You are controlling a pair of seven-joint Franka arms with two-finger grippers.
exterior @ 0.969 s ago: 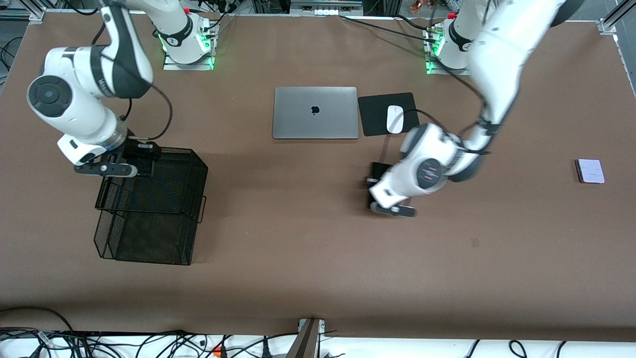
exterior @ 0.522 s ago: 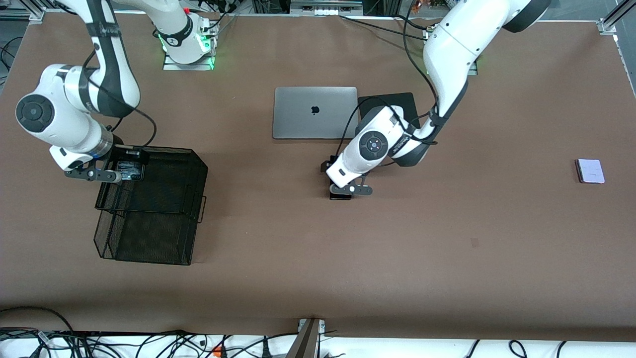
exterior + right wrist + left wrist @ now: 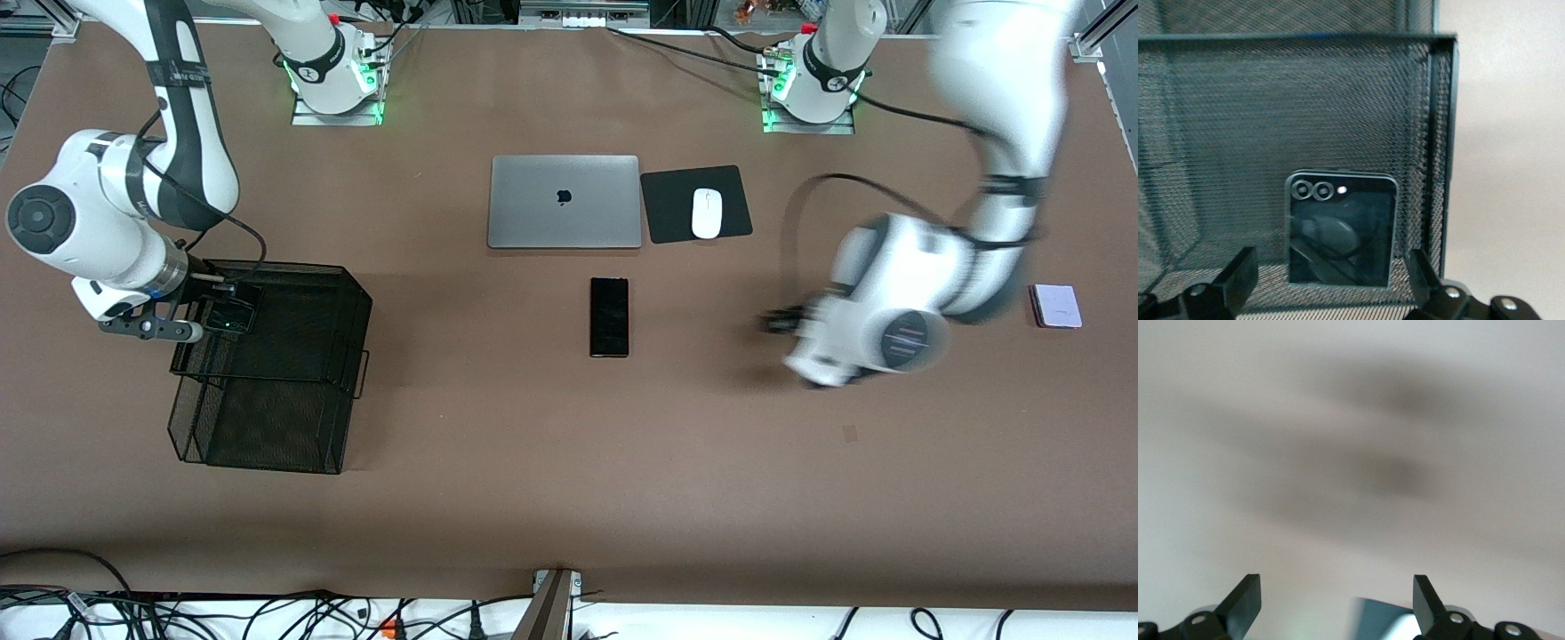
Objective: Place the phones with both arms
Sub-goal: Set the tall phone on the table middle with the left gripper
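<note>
From the front, the long black phone lies flat on the bench in front of the laptop. The lavender phone waits near the left arm's end. The left gripper is over bare bench between them.

The left wrist view shows its fingers spread, holding nothing.

In the right wrist view, the right gripper is spread above the small black phone, which lies inside the mesh tray, let go.

A long slim black phone lies flat at the table's middle, long axis running 12 to 6 o'clock. A small squarish black phone lies flat, twin lenses up. A small pale lavender phone lies flat toward 3 o'clock.
</note>
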